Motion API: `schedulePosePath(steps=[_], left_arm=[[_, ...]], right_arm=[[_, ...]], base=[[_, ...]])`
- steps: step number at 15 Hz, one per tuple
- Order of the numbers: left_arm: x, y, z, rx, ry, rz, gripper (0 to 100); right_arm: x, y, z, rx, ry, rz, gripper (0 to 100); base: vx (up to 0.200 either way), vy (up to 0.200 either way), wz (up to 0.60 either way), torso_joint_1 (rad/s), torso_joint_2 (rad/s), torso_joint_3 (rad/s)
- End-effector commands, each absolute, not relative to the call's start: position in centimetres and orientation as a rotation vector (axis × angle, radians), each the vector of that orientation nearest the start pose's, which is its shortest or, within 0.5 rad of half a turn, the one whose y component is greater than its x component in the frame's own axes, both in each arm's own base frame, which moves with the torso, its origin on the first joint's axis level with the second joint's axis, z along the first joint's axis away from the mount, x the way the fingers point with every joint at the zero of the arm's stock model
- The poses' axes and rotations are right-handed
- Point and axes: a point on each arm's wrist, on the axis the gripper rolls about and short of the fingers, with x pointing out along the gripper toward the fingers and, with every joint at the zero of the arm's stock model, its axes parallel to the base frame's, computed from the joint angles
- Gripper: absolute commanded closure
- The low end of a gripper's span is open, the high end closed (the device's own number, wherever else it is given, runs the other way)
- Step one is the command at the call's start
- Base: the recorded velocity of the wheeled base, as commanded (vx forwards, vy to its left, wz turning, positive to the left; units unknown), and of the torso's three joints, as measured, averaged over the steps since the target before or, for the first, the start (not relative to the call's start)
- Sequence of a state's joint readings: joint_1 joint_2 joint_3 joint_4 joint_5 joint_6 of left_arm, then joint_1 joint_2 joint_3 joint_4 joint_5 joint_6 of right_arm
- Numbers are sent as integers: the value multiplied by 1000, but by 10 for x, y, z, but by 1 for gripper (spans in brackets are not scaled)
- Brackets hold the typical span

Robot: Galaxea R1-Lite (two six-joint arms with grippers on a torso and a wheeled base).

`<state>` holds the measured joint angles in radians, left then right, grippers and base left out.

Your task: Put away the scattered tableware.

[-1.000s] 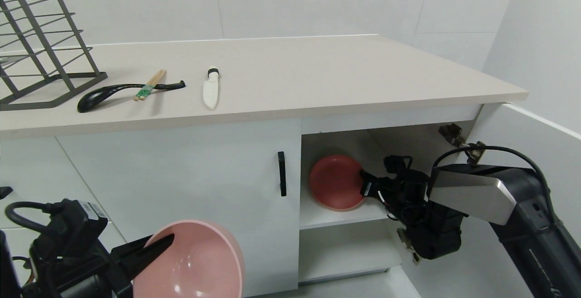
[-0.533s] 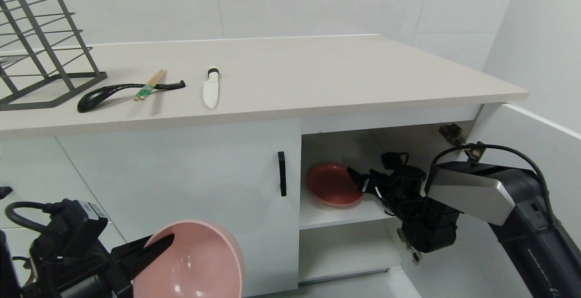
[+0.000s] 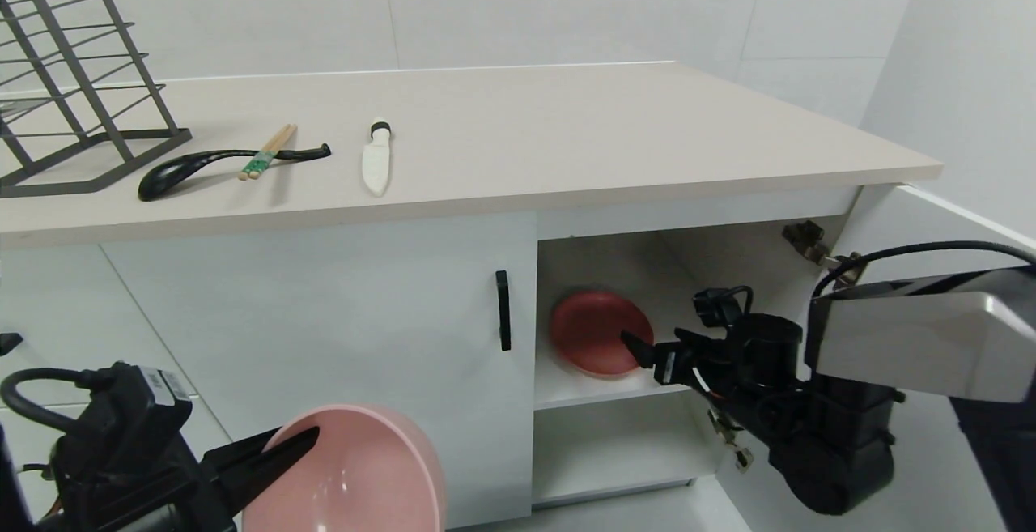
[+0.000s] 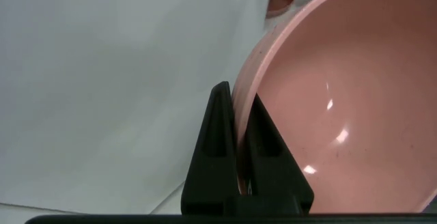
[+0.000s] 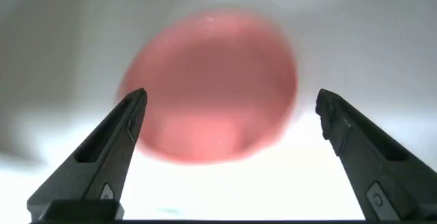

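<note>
In the head view, the open cabinet [image 3: 324, 313] is under the surface [image 3: 566, 135]. The red plate [image 3: 595, 329] lies on the upper shelf [image 3: 583, 388] inside the cabinet. The right gripper [image 3: 639, 350] is at the cabinet's open side, just before the plate; from here we cannot tell if they touch. The left gripper [image 3: 312, 435] is low, before the cabinet's closed door, and it pinches the rim of a pink bowl [image 3: 364, 483]. On the surface above the cabinet lie a black spoon [image 3: 174, 168], chopsticks [image 3: 265, 153] across its handle, and a white knife [image 3: 376, 158]; a wire rack [image 3: 65, 78] stands at the far left.

In the left wrist view, the left gripper [image 4: 237, 94] is pressed on the bowl [image 4: 341, 94] rim, one finger inside, one outside.

In the right wrist view, the right gripper [image 5: 231, 95] has its fingers [image 5: 109, 149] spread wide, and the plate [image 5: 205, 53] lies beyond them inside the cabinet, apart from both.
</note>
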<state>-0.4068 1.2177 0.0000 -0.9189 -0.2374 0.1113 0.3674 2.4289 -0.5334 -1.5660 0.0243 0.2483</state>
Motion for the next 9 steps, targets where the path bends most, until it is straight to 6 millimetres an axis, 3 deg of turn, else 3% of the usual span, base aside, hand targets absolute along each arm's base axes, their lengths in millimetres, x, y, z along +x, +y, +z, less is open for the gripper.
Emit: schedulePosePath(steps=[1,4,9], left_arm=[[110,-59,114,134,260,-698,100],[109,-64,116,151,250,-740,100],[123,-87,134,154,186,-823,100]], right_arm=[[248,116,36,124,342,407,0],[206,114,55,74,339,466,0],[183,124,83,104,239,566,0]], base=[[0,0,0,0,0,0],[0,0,0,0,0,0],[0,0,0,0,0,0]])
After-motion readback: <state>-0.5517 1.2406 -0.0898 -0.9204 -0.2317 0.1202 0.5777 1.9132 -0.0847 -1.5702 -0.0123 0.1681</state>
